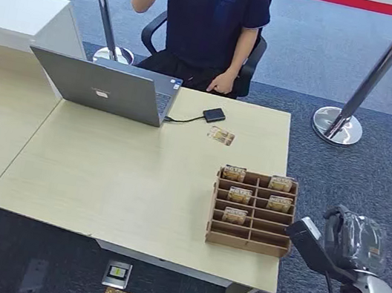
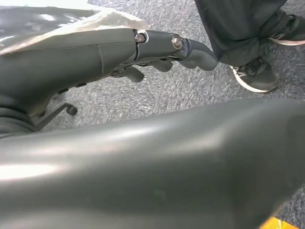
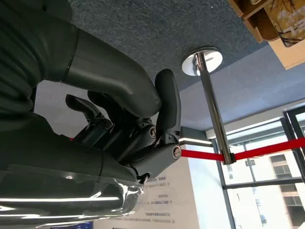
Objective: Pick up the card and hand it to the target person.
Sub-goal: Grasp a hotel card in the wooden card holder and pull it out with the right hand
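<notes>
Starting from the head view: right hand (image 1: 356,245) raised just off the counter (image 1: 121,171) edge, beside the cardboard rack (image 1: 253,212) of cards and holding nothing. One loose card (image 1: 221,136) lying flat on the counter beyond the rack, near a small black box (image 1: 214,114) cabled to the laptop (image 1: 107,86), just in front of the seated person (image 1: 212,21). More cards standing in the rack's slots. Judged as the very start: reach not yet begun, no card taken.

Turning to the left wrist view: left hand (image 2: 107,59) hanging low over grey carpet, fingers (image 2: 194,50) bent inward and close together, nothing between them; someone's shoes nearby.

Turning to the right wrist view: right hand's fingers (image 3: 167,109) loosely curled but apart, gripping nothing; a corner of the rack showing at the picture's edge.

Next move, as a guess: bringing the right hand over the rack, pinching one card by its upper edge, lifting straight out without tipping the rack, then extending toward the person.
</notes>
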Available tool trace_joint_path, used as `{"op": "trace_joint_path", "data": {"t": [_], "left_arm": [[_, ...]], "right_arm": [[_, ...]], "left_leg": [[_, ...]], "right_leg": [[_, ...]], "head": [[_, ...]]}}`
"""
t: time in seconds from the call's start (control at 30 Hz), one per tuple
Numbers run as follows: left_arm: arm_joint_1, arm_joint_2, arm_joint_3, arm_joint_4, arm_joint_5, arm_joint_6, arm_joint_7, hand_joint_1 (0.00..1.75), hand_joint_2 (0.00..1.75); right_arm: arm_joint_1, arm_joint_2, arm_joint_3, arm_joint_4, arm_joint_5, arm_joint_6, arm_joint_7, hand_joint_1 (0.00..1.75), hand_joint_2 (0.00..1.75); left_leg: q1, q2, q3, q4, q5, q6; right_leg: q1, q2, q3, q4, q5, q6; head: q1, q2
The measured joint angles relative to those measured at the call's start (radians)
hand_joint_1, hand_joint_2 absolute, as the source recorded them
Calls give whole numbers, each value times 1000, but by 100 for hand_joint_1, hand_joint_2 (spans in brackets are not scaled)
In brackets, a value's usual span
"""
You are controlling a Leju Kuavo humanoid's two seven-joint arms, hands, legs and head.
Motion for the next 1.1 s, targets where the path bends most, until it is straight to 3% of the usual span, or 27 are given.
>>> {"op": "trace_joint_path", "data": {"t": [0.2, 0.5, 0.6, 0.73, 1.1], "left_arm": [[0, 1, 0, 0, -2, 0, 0, 0, 0], [0, 1, 0, 0, -3, 0, -1, 0, 0], [0, 1, 0, 0, -4, 0, -2, 0, 0], [0, 1, 2, 0, -4, 0, -2, 0, 0], [0, 1, 18, 0, -1, 0, -5, 0, 0]], "right_arm": [[1, -8, 4, 0, 0, 1, 1, 149, 175], [1, -11, 10, 0, 1, 5, 4, 70, 175], [0, -11, 13, 0, 4, 10, 6, 62, 175], [-6, -11, 18, 6, 9, 18, 9, 37, 175], [-44, -3, 33, 53, 22, 25, 10, 13, 175]], "left_leg": [[0, 0, 0, 0, 0, 0], [0, 0, 0, 0, 0, 0], [0, 0, 0, 0, 0, 0], [0, 0, 0, 0, 0, 0], [0, 0, 0, 0, 0, 0]], "right_leg": [[0, 0, 0, 0, 0, 0], [0, 0, 0, 0, 0, 0], [0, 0, 0, 0, 0, 0], [0, 0, 0, 0, 0, 0], [0, 0, 0, 0, 0, 0]], "head": [[0, 0], [0, 0], [0, 0], [0, 0], [0, 0]]}}
